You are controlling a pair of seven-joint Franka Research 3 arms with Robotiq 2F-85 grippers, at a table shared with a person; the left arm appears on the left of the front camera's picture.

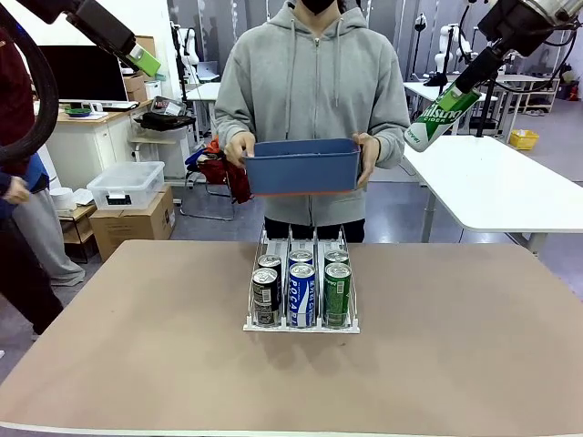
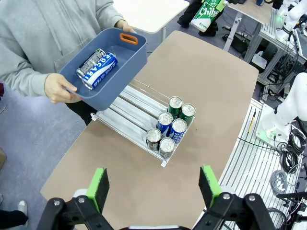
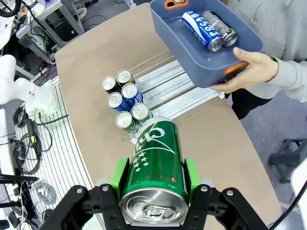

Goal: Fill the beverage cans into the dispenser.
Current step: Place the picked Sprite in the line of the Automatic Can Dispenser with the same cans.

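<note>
- High on the left side, the left gripper point(image 2: 153, 188) hangs well above the table point(image 1: 137, 346). Its green pads point(image 2: 99, 188) are spread wide with nothing between them. From it the dispenser point(image 2: 125, 113) lies ahead and below, well apart.
- At mid-table the dispenser stands with its three lanes running from the robot's side towards the person. Six upright cans point(image 1: 301, 293) crowd the low front lip, two to a lane: black-and-silver on the robot's left, blue-and-white in the middle, green on the right. The rear stretch of every lane is bare.
- Over or just beyond that rear end, I cannot tell which, the person's hands point(image 1: 369, 150) hold a blue bin point(image 1: 302, 167). A blue-and-white can point(image 3: 201, 29) and a black-and-silver can point(image 3: 219, 25) lie on their sides in it.
- High on the right, the right gripper point(image 3: 156, 176) is pinching a green can point(image 3: 156, 158) across its body near one end.
  - The can's long axis is tilted in the front view, with the free end sloping down towards the middle.
  - The dispenser lies below it and towards the centre. The green lane is the nearest one to this arm, so this arm looks better placed for the move.
  - The can would probably need turning upright over the bare rear of that lane, and the bin may crowd that approach.
- Elsewhere the tabletop is flat, matt and brown. White tables, boxes and other gear stand farther off.
</note>
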